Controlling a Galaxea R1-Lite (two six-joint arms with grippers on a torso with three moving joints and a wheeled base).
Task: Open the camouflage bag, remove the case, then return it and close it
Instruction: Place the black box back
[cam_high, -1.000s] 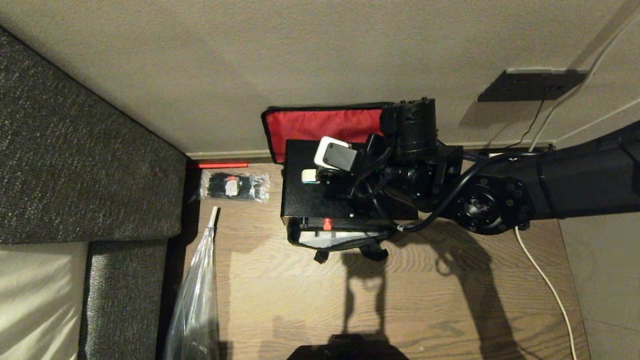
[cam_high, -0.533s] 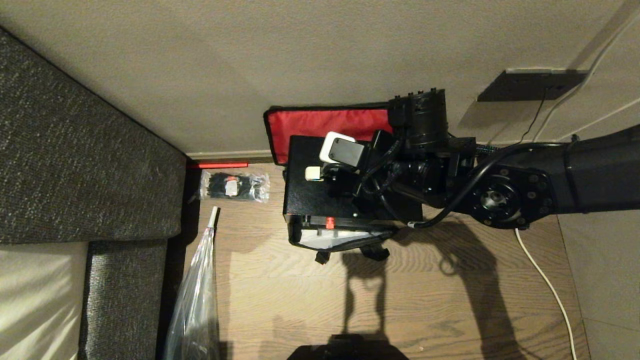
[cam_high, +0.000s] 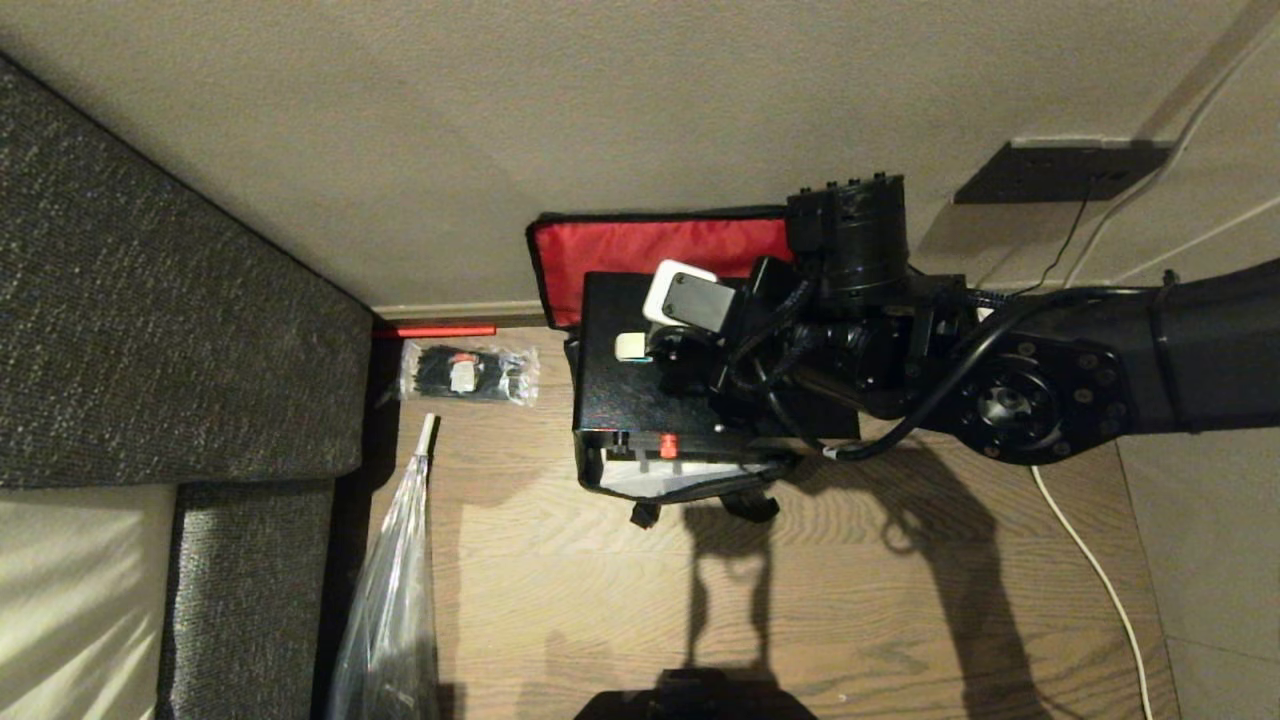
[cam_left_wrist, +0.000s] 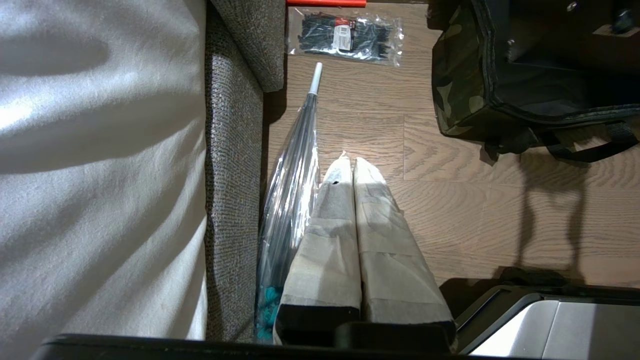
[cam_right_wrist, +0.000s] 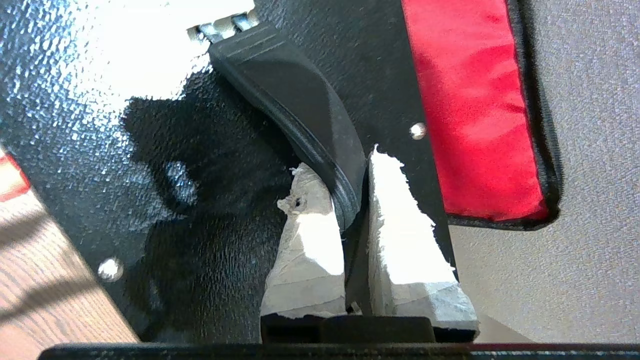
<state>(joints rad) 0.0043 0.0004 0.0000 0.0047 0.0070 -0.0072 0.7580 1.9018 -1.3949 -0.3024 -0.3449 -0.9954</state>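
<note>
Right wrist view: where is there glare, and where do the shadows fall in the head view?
Right wrist view: strong glare washes out one corner of the case, and the taped fingers are overexposed. Head view: the right arm and the robot's own body throw long dark shadows on the wooden floor, in front of the bag.

In the head view the right arm (cam_high: 1000, 360) covered the right part of the case (cam_high: 625, 400), so that side of the case could not be seen, and the right claw itself was buried behind the wrist. The case hid nearly all of the camouflage bag (cam_high: 660, 480) beneath it; only a pale strip of lining showed at the case's near edge. The label on the packet of black ties (cam_high: 468, 373), left of the case, was too small to read. The left wrist view cut the bag off at the picture's edge.
</note>
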